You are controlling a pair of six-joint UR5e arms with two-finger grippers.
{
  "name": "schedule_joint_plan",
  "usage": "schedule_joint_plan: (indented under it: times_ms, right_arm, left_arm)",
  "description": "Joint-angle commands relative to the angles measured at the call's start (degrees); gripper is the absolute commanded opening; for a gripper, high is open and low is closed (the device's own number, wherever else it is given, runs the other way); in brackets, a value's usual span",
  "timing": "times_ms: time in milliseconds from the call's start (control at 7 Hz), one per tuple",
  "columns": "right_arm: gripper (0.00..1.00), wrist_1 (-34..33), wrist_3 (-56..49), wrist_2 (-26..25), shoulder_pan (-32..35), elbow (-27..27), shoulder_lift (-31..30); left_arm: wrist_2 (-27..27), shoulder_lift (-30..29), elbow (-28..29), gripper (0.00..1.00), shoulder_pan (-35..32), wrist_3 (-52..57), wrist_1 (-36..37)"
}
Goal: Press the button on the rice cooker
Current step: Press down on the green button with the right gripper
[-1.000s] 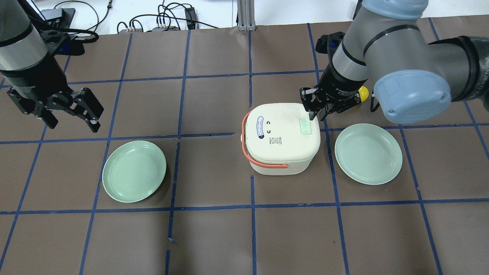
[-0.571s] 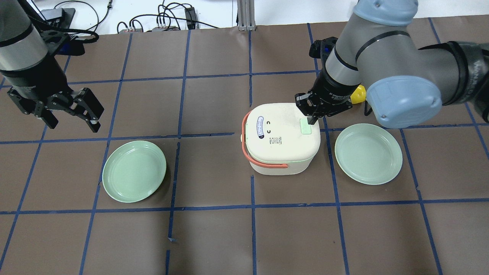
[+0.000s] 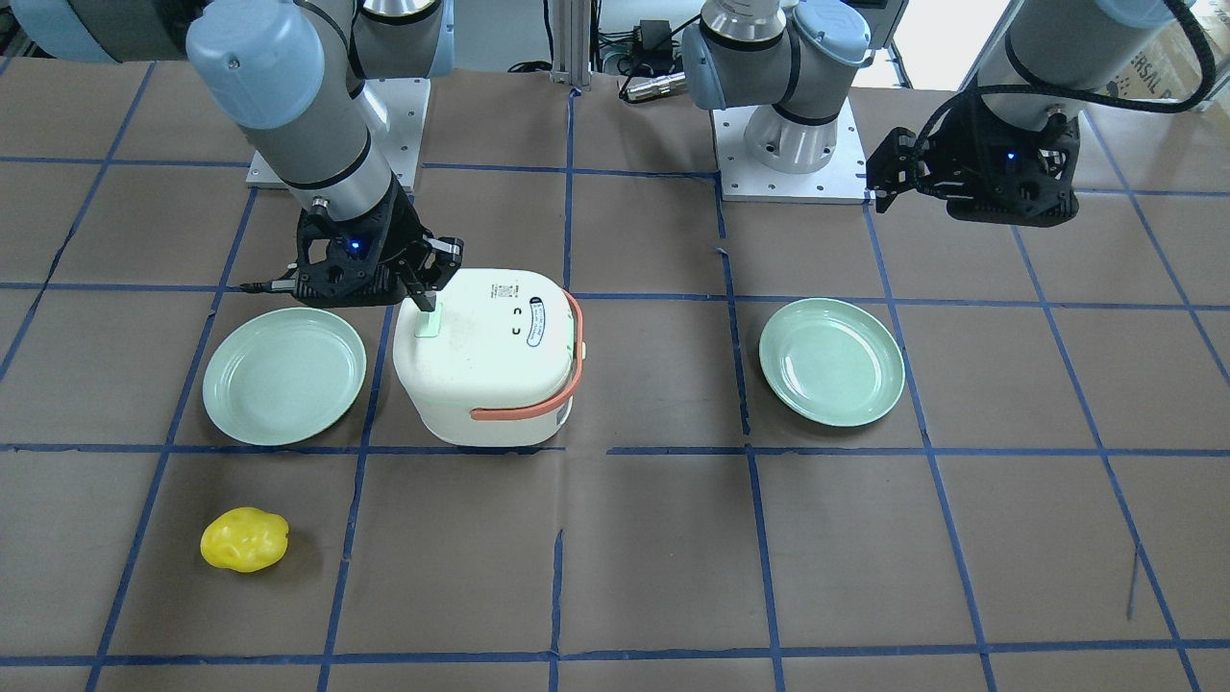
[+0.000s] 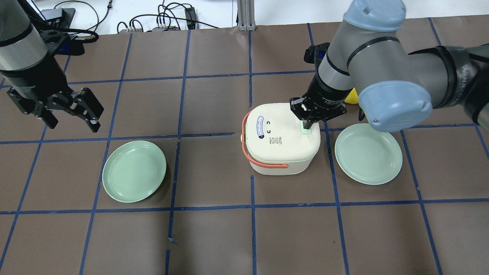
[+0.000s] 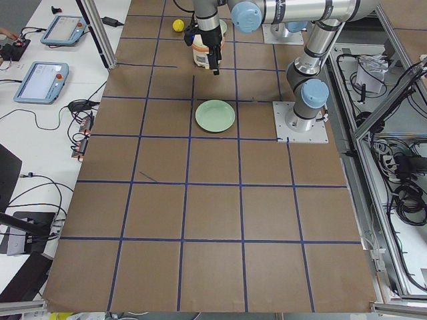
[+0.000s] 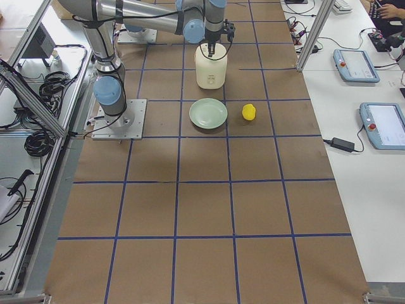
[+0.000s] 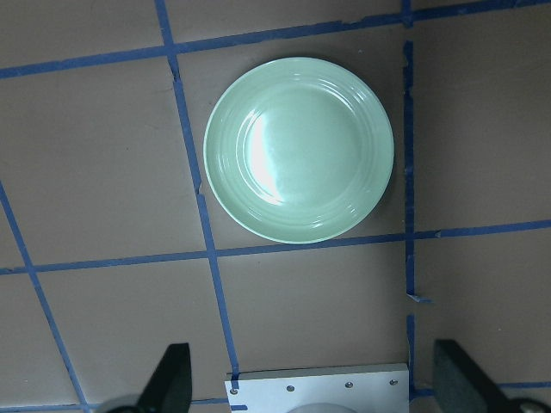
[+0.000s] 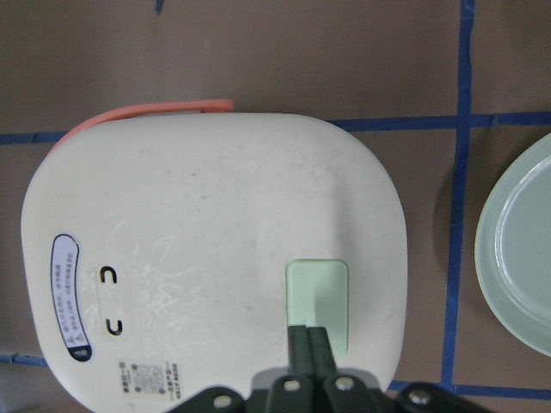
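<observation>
A cream rice cooker (image 4: 280, 139) with an orange handle stands mid-table; its pale green button (image 4: 306, 130) is on the lid's right side. My right gripper (image 4: 307, 124) is shut, fingertips together on the button; the right wrist view shows the closed fingers (image 8: 307, 344) over the green button (image 8: 318, 292). The cooker also shows in the front view (image 3: 485, 356), with the gripper tip (image 3: 425, 303) on the button (image 3: 429, 325). My left gripper (image 4: 70, 118) is open and empty, hovering far left above a green plate (image 7: 299, 148).
A green plate (image 4: 134, 170) lies left of the cooker, another green plate (image 4: 368, 153) right of it. A yellow lemon-like object (image 3: 244, 539) lies beyond the right plate, mostly hidden behind my right arm in the overhead view. Blue tape lines grid the brown table.
My right gripper has moved left and toward the cooker, from the lid's far right edge onto the green button. The left arm has not moved.
</observation>
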Motion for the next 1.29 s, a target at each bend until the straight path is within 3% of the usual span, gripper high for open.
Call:
schedule_joint_plan:
  times_ms: [0, 714, 857, 1000, 1143]
  right_arm:
    - [0.11, -0.3, 0.0, -0.1, 0.0, 0.1, 1.2]
    - [0.14, -1.5, 0.4, -0.3, 0.0, -0.8, 2.6]
    - [0.27, -0.7, 2.3, -0.2, 0.1, -2.3, 1.7]
    - [0.52, 3.4, 4.8, -0.3, 0.5, -7.3, 0.6]
    - [0.63, 8.9, 5.6, -2.5, 0.6, -14.3, 0.3]
  left_arm:
    - [0.0, 0.0, 0.0, 1.0, 0.0, 0.0, 0.0]
    - [0.0, 0.0, 0.0, 1.0, 0.0, 0.0, 0.0]
    - [0.0, 0.0, 0.0, 1.0, 0.0, 0.0, 0.0]
    - [0.0, 0.0, 0.0, 1.0, 0.0, 0.0, 0.0]
    - [0.0, 0.0, 0.0, 1.0, 0.0, 0.0, 0.0]
